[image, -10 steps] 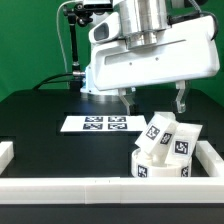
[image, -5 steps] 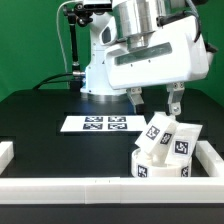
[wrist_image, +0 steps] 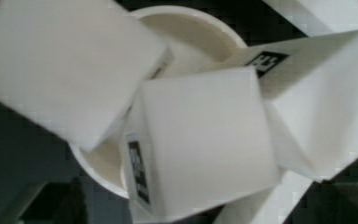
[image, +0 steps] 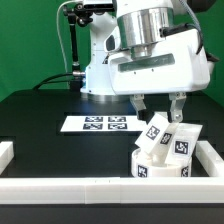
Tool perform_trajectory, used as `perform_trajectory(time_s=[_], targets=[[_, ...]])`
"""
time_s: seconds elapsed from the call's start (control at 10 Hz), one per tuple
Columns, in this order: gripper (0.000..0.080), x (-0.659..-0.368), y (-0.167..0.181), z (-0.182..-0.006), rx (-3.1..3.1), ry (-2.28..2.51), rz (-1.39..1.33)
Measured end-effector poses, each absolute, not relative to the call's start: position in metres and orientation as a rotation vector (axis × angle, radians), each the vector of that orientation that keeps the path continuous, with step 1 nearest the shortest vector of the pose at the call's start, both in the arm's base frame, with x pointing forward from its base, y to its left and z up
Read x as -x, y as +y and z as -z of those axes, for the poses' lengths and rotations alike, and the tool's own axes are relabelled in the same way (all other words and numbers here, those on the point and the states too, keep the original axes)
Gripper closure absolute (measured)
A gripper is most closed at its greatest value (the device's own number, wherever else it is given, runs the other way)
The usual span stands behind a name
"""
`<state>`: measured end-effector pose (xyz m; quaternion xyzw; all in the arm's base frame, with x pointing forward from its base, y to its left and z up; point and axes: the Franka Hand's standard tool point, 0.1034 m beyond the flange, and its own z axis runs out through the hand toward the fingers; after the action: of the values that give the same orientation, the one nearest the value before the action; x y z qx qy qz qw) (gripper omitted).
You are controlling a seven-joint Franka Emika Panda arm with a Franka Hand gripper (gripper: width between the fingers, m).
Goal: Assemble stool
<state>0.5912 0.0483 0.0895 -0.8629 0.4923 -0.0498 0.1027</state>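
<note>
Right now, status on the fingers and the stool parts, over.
Gripper open, empty, fingers just above the legs. Legs standing splayed in the round seat in the rail corner. Legs already attached. Marker board clear of the approach.

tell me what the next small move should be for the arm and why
Probably a short straight descent onto one leg. The end effector hangs open just above the legs, which stand up from the round seat in the corner by the border rail. It holds nothing, and the wrist view shows a leg right beneath it.
</note>
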Motion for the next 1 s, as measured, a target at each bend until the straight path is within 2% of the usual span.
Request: perform_trajectory(time_s=[0.4,0.5,0.6,1.0], targets=[[0.0173,-0.5896,0.0479,-0.0847,2.567,1.43,0.142],[0.0383,-0.5898,0.048,-0.0849,2.569,1.425,0.143],[0.0445,-0.5899,0.0479,-0.0851,2.574,1.416,0.144],[0.0445,-0.5915,0.0423,-0.0859,2.586,1.369,0.152]])
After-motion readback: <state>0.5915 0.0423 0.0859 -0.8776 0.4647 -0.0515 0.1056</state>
